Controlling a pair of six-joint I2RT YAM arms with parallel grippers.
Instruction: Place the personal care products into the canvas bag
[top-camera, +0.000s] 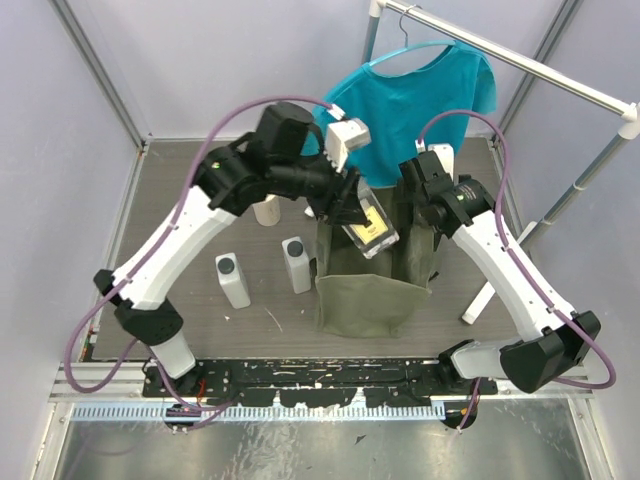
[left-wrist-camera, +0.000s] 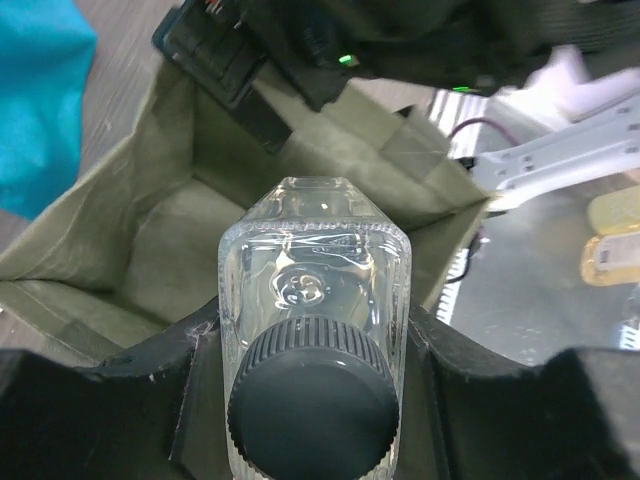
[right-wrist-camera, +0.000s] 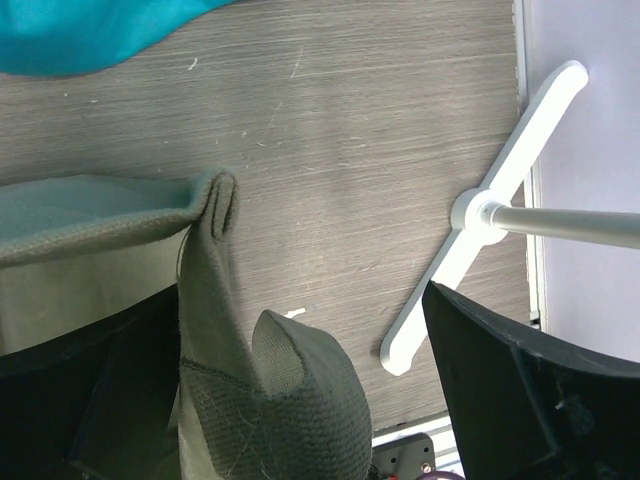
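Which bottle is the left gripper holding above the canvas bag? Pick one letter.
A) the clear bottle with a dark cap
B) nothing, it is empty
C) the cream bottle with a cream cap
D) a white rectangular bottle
A: in the left wrist view the left gripper is clamped on the clear bottle, dark cap toward the camera, with the open canvas bag below.
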